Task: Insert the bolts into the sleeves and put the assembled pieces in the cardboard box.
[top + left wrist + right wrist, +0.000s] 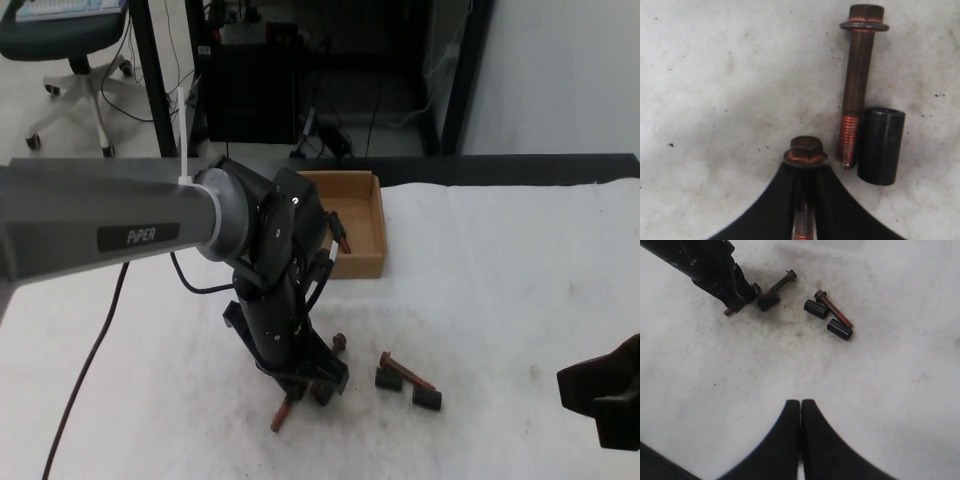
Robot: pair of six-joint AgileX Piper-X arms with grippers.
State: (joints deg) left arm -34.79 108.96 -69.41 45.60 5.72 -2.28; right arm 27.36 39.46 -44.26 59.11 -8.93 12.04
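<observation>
The left gripper (805, 172) is down at the white bench surface (715, 75), its black jaws closed on a rusty brown hexagon-head bolt (806, 151) whose shank lies in the gap between them; just beside it lie a second brown bolt (859, 75) and a short black cylindrical sleeve (881, 146), side by side; the right gripper (800, 407) hangs well apart, jaws pressed together on nothing; the brown cardboard box (372, 215) stands farther back; I judge the sleeve, lying on its side, may roll away if the bolt tip pushes off-centre, and the held bolt may tilt in so narrow a grip
</observation>
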